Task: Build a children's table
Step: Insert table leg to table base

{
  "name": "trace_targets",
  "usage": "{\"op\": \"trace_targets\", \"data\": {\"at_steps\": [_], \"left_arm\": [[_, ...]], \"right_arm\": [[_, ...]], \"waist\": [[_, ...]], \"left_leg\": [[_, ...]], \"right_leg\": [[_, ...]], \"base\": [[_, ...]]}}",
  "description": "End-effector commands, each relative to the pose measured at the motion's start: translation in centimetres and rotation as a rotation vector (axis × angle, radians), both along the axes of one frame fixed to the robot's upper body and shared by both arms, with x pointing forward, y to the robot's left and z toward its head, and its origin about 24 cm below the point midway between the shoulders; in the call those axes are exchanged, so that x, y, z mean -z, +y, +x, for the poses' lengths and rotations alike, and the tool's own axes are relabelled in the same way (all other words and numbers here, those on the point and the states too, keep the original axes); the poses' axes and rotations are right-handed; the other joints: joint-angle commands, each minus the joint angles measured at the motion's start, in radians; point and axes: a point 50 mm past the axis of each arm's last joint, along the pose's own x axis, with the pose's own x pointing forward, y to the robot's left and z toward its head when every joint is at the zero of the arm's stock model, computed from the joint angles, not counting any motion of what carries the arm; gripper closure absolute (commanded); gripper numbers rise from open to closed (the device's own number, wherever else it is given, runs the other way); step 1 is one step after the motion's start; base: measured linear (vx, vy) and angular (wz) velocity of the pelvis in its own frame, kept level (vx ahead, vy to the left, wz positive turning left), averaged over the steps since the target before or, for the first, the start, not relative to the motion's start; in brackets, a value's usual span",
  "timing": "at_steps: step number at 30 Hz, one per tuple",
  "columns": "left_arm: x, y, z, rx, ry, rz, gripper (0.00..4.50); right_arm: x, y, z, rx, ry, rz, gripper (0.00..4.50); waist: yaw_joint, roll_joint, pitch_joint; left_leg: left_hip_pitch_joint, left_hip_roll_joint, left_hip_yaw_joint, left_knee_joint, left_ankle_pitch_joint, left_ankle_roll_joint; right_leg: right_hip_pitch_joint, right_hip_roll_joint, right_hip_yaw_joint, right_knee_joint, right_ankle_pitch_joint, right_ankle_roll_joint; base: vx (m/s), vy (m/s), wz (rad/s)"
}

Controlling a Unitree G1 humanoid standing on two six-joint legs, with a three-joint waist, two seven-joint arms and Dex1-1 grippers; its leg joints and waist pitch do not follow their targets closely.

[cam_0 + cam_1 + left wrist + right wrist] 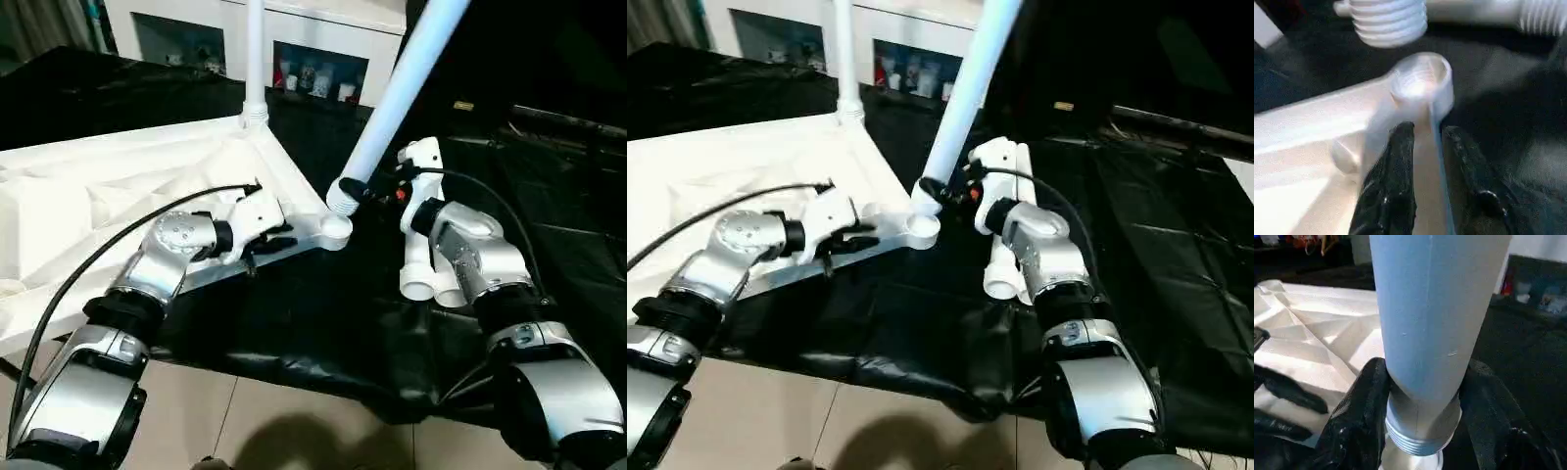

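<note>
Leg meets socket at the tabletop's near corner.

Head view: my right gripper (377, 188) clamps a tilted leg (402, 93) just above the socket (335, 227). Left wrist: my left gripper (1425, 147) is open over the tabletop (118, 196) rim, not holding it (threads not yet seated). Right wrist: fingers (1359, 411) hug the tube.

The leg (407, 83) in my right claw (1420, 396) runs out past the top edge of the head views, so its far end is unseen. My fingers (1359, 416) cover both sides of its threaded end, and the socket (1410, 461) under it is mostly cut off by the picture's edge. The upright leg (255, 54) at the far corner is cropped too. The tabletop (88, 206) leaves the head view on my left. My left claw (1425, 147) looks open over a thin rib, though blur softens it. Shelf items (313, 78) behind are too small to tell.
</note>
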Motion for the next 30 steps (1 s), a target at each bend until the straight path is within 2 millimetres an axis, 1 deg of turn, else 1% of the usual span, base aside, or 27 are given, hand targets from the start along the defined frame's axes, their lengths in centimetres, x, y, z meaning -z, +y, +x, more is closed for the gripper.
{"op": "trace_targets", "data": {"at_steps": [1,2,3,4,5,6,7,8,9,10,11,12,14,15,17,19,20,21,22,23,24,25,26,27,28,29,30], "left_arm": [[-3.3,-0.3,0.7,0.009,-0.059,-0.15,3.02],[-5.2,-0.3,0.8,0.028,-0.05,-0.302,2.91],[-5.2,-0.3,0.8,0.028,-0.05,-0.302,2.77],[-6.2,-0.5,0.9,0.059,-0.038,-0.385,2.77],[-6.8,-0.7,0.9,0.088,-0.03,-0.42,2.65],[-7.2,-1.0,0.8,0.118,-0.014,-0.45,2.56],[-7.5,-1.2,0.9,0.136,-0.007,-0.466,2.49],[-7.5,-1.2,0.9,0.136,-0.007,-0.466,2.39],[-7.9,-1.8,0.9,0.172,0.017,-0.492,2.29],[-8.1,-2.1,1.0,0.181,0.018,-0.506,2.2],[-8.4,-2.4,1.0,0.197,0.03,-0.528,2.12],[-8.6,-2.6,1.0,0.207,0.039,-0.546,2.12],[-8.7,-2.9,1.0,0.225,0.06,-0.56,1.93],[-8.7,-3.4,1.0,0.242,0.079,-0.566,1.82],[-8.8,-3.6,0.9,0.25,0.089,-0.578,1.68],[-8.9,-3.7,0.8,0.26,0.123,-0.63,1.42],[-8.9,-3.7,0.8,0.261,0.13,-0.638,1.42],[-8.8,-3.8,0.7,0.271,0.142,-0.644,1.37],[-8.7,-3.9,0.6,0.285,0.16,-0.65,1.21],[-8.6,-3.9,0.5,0.295,0.172,-0.654,1.21],[-8.5,-4.1,0.3,0.315,0.197,-0.655,1.0],[-8.4,-4.1,0.2,0.322,0.206,-0.655,0.96],[-8.4,-4.2,0.0,0.351,0.236,-0.669,0.96],[-8.4,-4.3,0.0,0.354,0.237,-0.674,0.83],[-8.5,-4.3,-0.1,0.369,0.233,-0.673,0.7],[-8.5,-4.4,-0.2,0.378,0.228,-0.671,0.7],[-8.5,-4.5,-0.3,0.387,0.228,-0.671,0.59]], "right_arm": [[-1.4,-0.9,-0.1,-0.008,-0.043,0.028,2.68],[-1.6,-0.9,-0.3,-0.041,-0.046,0.026,2.68],[-1.6,-0.9,-0.3,-0.041,-0.046,0.026,2.68],[-1.6,-0.8,-0.4,-0.07,-0.046,0.013,2.68],[-1.6,-0.7,-0.6,-0.096,-0.046,0.0,2.68],[-1.6,-0.6,-0.8,-0.124,-0.046,-0.01,2.68],[-1.6,-0.4,-0.9,-0.149,-0.046,-0.019,2.68],[-1.6,-0.4,-0.9,-0.149,-0.046,-0.019,2.68],[-1.6,-0.2,-1.3,-0.191,-0.047,-0.035,2.68],[-1.6,-0.1,-1.4,-0.209,-0.046,-0.039,2.68],[-1.6,0.0,-1.6,-0.225,-0.044,-0.044,2.68],[-1.6,0.0,-1.7,-0.234,-0.041,-0.047,2.68],[-1.5,0.1,-1.9,-0.249,-0.034,-0.055,2.68],[-1.4,0.3,-2.2,-0.27,-0.024,-0.061,2.68],[-1.4,0.3,-2.3,-0.277,-0.021,-0.065,2.68],[-1.2,0.5,-2.4,-0.285,-0.017,-0.077,2.68],[-1.1,0.6,-2.4,-0.286,-0.015,-0.08,2.68],[-1.0,0.7,-2.5,-0.292,-0.009,-0.085,2.68],[-0.8,0.8,-2.6,-0.298,-0.004,-0.094,2.68],[-0.7,0.9,-2.6,-0.302,0.0,-0.1,2.68],[-0.5,1.1,-2.9,-0.317,0.007,-0.11,2.68],[-0.4,1.2,-3.0,-0.323,0.009,-0.113,2.68],[-0.2,1.5,-3.2,-0.346,0.012,-0.127,2.68],[-0.2,1.6,-3.2,-0.352,0.013,-0.131,2.68],[-0.1,1.8,-3.3,-0.358,0.013,-0.139,2.68],[-0.1,1.8,-3.3,-0.361,0.014,-0.145,2.68],[0.0,1.9,-3.4,-0.365,0.014,-0.149,2.68]], "waist": [[0.008,0.016,-0.074],[0.009,0.016,-0.074],[0.012,0.016,-0.074],[0.012,0.015,-0.073],[0.014,0.023,-0.073],[0.014,0.022,-0.073],[0.017,0.029,-0.074],[0.017,0.025,-0.073],[0.02,0.028,-0.075],[0.022,0.028,-0.076],[0.027,0.026,-0.075],[0.03,0.026,-0.076],[0.033,0.027,-0.076],[0.034,0.031,-0.076],[0.034,0.028,-0.076],[0.031,0.033,-0.077],[0.032,0.034,-0.077],[0.032,0.032,-0.077],[0.031,0.028,-0.076],[0.032,0.031,-0.075],[0.031,0.027,-0.075],[0.033,0.031,-0.075],[0.032,0.026,-0.076],[0.033,0.03,-0.075],[0.033,0.029,-0.075],[0.033,0.029,-0.075],[0.033,0.032,-0.075]], "left_leg": [[0.015,0.019,0.004,-0.053,0.005,0.058],[0.015,0.017,0.005,-0.052,0.005,0.057],[0.015,0.017,0.005,-0.051,0.006,0.058],[0.015,0.017,0.006,-0.051,0.002,0.058],[0.015,0.015,0.005,-0.05,-0.001,0.057],[0.015,0.016,0.006,-0.05,0.001,0.058],[0.015,0.014,0.005,-0.049,0.007,0.058],[0.015,0.015,0.007,-0.048,0.009,0.062],[0.015,0.014,0.006,-0.047,0.015,0.064],[0.016,0.015,0.006,-0.046,0.019,0.067],[0.014,0.015,0.007,-0.045,0.027,0.07],[0.014,0.016,0.007,-0.044,0.028,0.071],[0.013,0.017,0.006,-0.045,0.016,0.066],[0.014,0.017,0.005,-0.045,0.014,0.06],[0.012,0.017,0.005,-0.045,0.011,0.058],[0.012,0.016,0.005,-0.044,-0.004,0.047],[0.012,0.016,0.004,-0.044,-0.006,0.045],[0.011,0.015,0.004,-0.044,-0.009,0.045],[0.011,0.014,0.005,-0.044,-0.009,0.047],[0.011,0.014,0.004,-0.044,-0.007,0.048],[0.01,0.014,0.005,-0.044,-0.002,0.049],[0.01,0.015,0.004,-0.044,0.005,0.051],[0.01,0.015,0.005,-0.044,0.01,0.054],[0.009,0.014,0.004,-0.043,0.016,0.057],[0.009,0.015,0.004,-0.044,0.014,0.058],[0.009,0.015,0.004,-0.043,0.012,0.058],[0.01,0.015,0.003,-0.044,0.011,0.057]], "right_leg": [[0.077,-0.084,0.067,-0.049,0.234,-0.265],[0.077,-0.082,0.067,-0.048,0.246,-0.273],[0.076,-0.081,0.066,-0.048,0.251,-0.28],[0.076,-0.081,0.066,-0.048,0.247,-0.28],[0.077,-0.08,0.066,-0.048,0.243,-0.283],[0.077,-0.079,0.066,-0.049,0.248,-0.283],[0.078,-0.078,0.066,-0.046,0.264,-0.285],[0.078,-0.077,0.066,-0.048,0.273,-0.285],[0.081,-0.075,0.065,-0.046,0.291,-0.286],[0.081,-0.075,0.065,-0.046,0.3,-0.286],[0.083,-0.074,0.064,-0.044,0.311,-0.287],[0.083,-0.075,0.063,-0.044,0.314,-0.287],[0.082,-0.077,0.062,-0.044,0.292,-0.284],[0.084,-0.075,0.062,-0.045,0.286,-0.28],[0.084,-0.076,0.062,-0.046,0.287,-0.28],[0.083,-0.076,0.062,-0.048,0.275,-0.281],[0.084,-0.076,0.062,-0.047,0.273,-0.283],[0.085,-0.076,0.062,-0.048,0.266,-0.284],[0.085,-0.075,0.062,-0.049,0.261,-0.283],[0.085,-0.076,0.063,-0.05,0.254,-0.28],[0.086,-0.076,0.063,-0.05,0.254,-0.278],[0.085,-0.076,0.062,-0.048,0.256,-0.28],[0.085,-0.074,0.061,-0.048,0.263,-0.281],[0.085,-0.076,0.061,-0.047,0.262,-0.282],[0.085,-0.076,0.061,-0.049,0.258,-0.28],[0.086,-0.077,0.062,-0.048,0.256,-0.278],[0.085,-0.078,0.062,-0.049,0.254,-0.278]], "base": [[0.0,0.0,0.0],[0.0,0.0,0.0],[0.0,0.0,0.0],[0.0,0.0,0.0],[0.0,0.0,0.0],[0.0,0.0,0.0],[0.0,0.0,0.0],[0.0,0.0,0.0],[0.0,0.0,0.0],[0.0,0.0,0.0],[0.0,0.0,0.0],[0.0,0.0,0.0],[0.0,0.0,0.0],[0.0,0.0,0.0],[0.0,0.0,0.0],[0.0,0.0,0.0],[0.0,0.0,0.0],[0.0,0.0,0.0],[0.0,0.0,0.0],[0.0,0.0,0.0],[0.0,0.0,0.0],[0.0,0.0,0.0],[0.0,0.0,0.0],[0.0,0.0,0.0],[0.0,0.0,0.0],[0.0,0.0,0.0],[0.0,0.0,0.0]]}}
